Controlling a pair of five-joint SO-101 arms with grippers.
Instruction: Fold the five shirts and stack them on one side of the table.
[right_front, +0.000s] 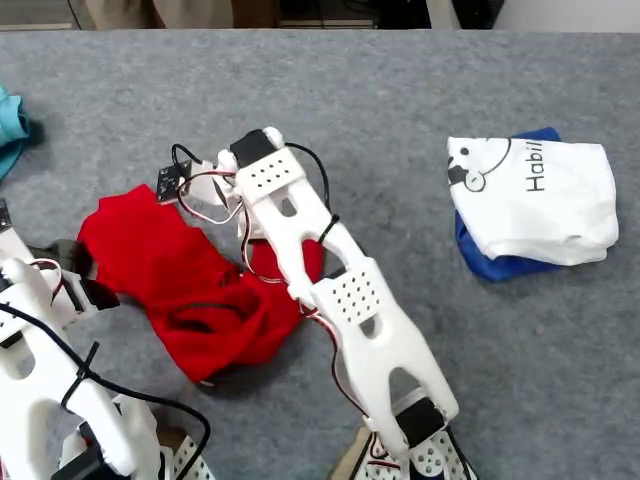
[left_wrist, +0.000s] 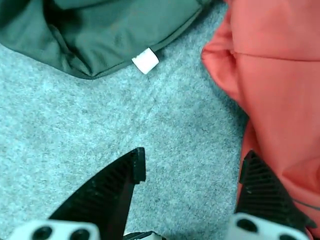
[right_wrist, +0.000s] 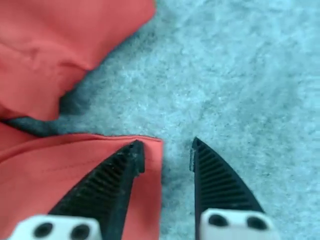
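A crumpled red shirt (right_front: 190, 290) lies left of the table's middle. My right gripper (right_wrist: 166, 144) is open at the shirt's far edge. One finger rests on a flat corner of the red shirt (right_wrist: 75, 45) and the other is over bare table. In the high view the right gripper (right_front: 205, 200) sits at the shirt's upper edge. My left gripper (left_wrist: 195, 155) is open low over the grey table, with the red shirt (left_wrist: 270, 75) against one finger. The left gripper (right_front: 75, 270) stands at the shirt's left side. A folded white shirt (right_front: 540, 200) lies on a blue shirt (right_front: 500, 265) at the right.
A dark green cloth (left_wrist: 100, 30) with a white tag (left_wrist: 145, 60) lies just beyond the left gripper. A teal shirt (right_front: 10, 125) pokes in at the table's left edge. The grey table (right_front: 400, 110) has free room at the back and between the red shirt and the stack.
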